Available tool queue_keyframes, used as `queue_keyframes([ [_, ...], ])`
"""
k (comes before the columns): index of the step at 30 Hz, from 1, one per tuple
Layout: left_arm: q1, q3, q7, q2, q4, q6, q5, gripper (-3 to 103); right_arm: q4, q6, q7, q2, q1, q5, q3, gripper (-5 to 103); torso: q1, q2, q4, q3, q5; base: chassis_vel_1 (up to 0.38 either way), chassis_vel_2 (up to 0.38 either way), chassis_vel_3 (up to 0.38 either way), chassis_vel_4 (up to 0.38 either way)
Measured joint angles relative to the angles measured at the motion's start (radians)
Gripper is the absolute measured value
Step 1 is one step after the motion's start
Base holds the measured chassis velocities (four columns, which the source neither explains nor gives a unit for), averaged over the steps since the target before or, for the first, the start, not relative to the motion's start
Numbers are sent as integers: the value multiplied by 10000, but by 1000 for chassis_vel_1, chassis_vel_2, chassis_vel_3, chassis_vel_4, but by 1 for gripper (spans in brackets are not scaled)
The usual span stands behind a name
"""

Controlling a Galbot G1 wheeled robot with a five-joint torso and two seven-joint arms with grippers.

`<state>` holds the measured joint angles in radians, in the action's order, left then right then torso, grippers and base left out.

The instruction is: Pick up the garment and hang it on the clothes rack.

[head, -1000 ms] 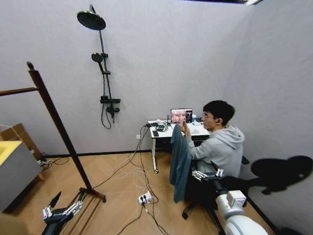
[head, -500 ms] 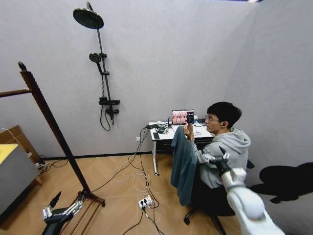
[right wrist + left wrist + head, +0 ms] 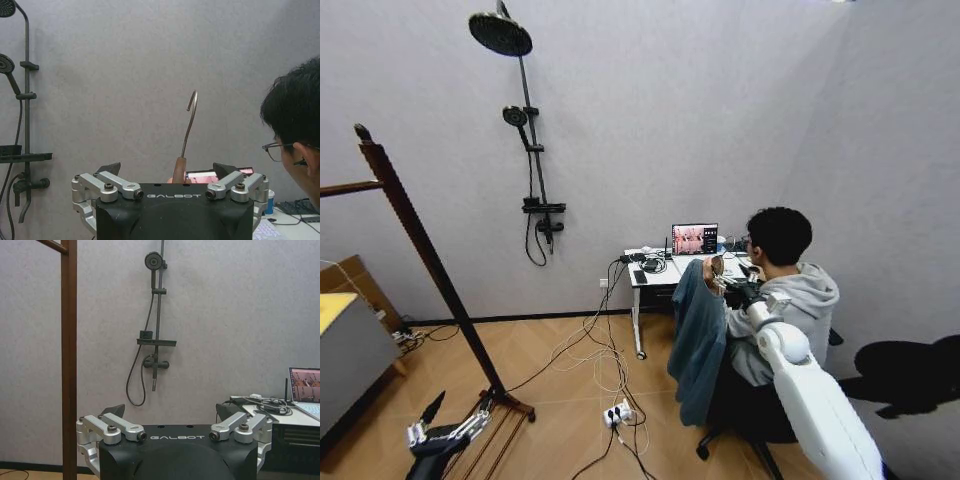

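Observation:
The teal-blue garment (image 3: 698, 335) hangs from a hanger that a seated person's hand holds up beside the desk. My right gripper (image 3: 730, 286) is raised level with the top of the garment, close to that hand. In the right wrist view my right gripper (image 3: 167, 172) is open, and the hanger's metal hook (image 3: 189, 120) stands up just beyond the gap between its fingers. The clothes rack (image 3: 418, 240) stands at the far left, a dark wooden post (image 3: 69, 365) with a knob on top. My left gripper (image 3: 452, 420) is parked low near the rack's foot and is open (image 3: 170, 412).
The seated person (image 3: 790, 295) in a grey hoodie fills the space behind the garment. A desk with a laptop (image 3: 693, 238) stands at the back wall, beside a shower fixture (image 3: 532, 150). Cables and a power strip (image 3: 616, 407) lie on the floor. A cabinet (image 3: 345, 350) sits far left.
My right arm has reached forward from beside the chair to the top of the garment. The person keeps holding the garment up. My left gripper has not moved.

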<state>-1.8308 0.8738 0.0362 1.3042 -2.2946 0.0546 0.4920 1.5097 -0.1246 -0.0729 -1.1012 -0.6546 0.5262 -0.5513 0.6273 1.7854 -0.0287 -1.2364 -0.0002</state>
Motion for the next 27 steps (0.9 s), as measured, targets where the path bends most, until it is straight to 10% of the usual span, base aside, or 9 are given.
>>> queue_keyframes([
  [12,0,0,0,0,0,0,0,100,-806,-320,898,-447,854,137,499,86,-1,0,-2,1,1,0,0,0,0],
  [27,0,0,0,0,0,0,0,100,-807,-766,1045,-366,837,412,637,27,-1,2,-3,1,3,0,0,0,0],
])
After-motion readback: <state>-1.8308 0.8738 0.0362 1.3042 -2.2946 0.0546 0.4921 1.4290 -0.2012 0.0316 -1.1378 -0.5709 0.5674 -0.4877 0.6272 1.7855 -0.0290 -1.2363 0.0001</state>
